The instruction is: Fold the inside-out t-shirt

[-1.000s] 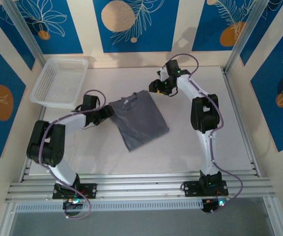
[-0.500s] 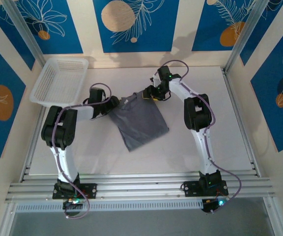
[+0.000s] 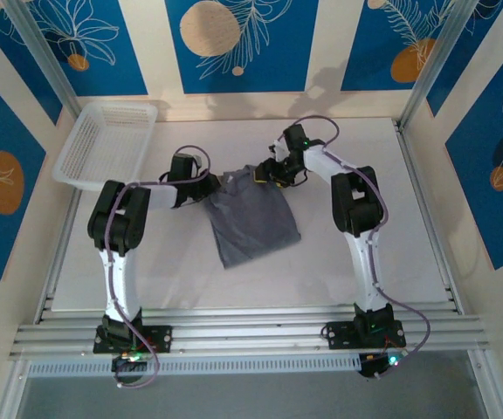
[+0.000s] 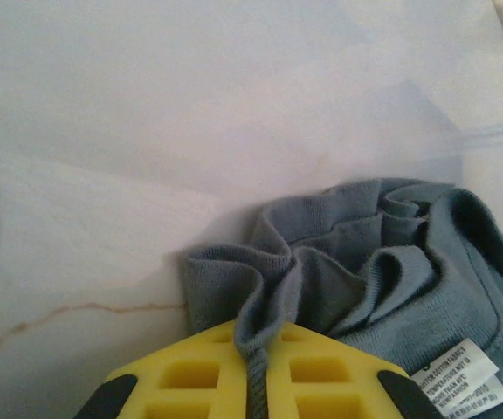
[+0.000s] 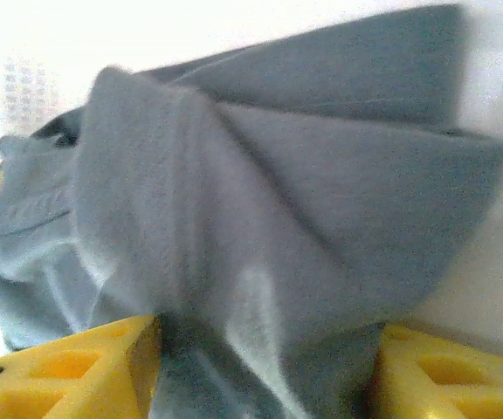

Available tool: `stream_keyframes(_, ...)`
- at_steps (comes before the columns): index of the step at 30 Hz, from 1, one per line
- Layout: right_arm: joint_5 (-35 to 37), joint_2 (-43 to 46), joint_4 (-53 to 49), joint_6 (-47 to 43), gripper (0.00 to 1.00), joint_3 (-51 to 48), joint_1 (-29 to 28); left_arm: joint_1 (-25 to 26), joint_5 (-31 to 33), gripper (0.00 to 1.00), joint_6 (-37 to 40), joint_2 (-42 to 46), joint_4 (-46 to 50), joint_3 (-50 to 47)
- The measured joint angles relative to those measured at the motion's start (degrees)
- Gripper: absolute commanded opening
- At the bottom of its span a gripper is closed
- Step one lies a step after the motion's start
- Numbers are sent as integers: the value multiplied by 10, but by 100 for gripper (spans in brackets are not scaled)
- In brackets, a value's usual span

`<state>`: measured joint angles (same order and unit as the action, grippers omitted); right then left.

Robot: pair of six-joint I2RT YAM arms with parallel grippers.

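Item: t-shirt (image 3: 253,216), slate-grey, plain. It lies on the white table (image 3: 182,271), to the right of the basket (image 3: 116,106) and apart from it. The cloth is doubled into a rough square set askew. The end level with the basket is gathered and rumpled. In the left wrist view the cloth (image 4: 365,262) is bunched in deep wrinkles, with two white care labels (image 4: 461,377) lying exposed.

Left gripper (image 3: 212,183): at the shirt corner nearer the basket. The yellow pads (image 4: 190,371) are clenched, with a thin ridge of cloth pinched between them.

Right gripper (image 3: 265,174): at the shirt corner farther from the basket. Its fingers (image 5: 86,371) stand apart, open over the cloth, not yet gripping it. Folds fan out from between the fingers.

Basket: white mesh, its floor visible from wall to wall.
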<state>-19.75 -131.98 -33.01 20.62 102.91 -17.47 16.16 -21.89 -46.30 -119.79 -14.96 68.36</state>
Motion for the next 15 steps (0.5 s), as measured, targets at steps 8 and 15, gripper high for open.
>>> stream_keyframes(8,38,328,151,64,74,-376,14,23,-47,0,111,96,63,-90)
stream_keyframes(15,66,337,250,85,76,-480,40,37,-74,0,145,123,80,-126)
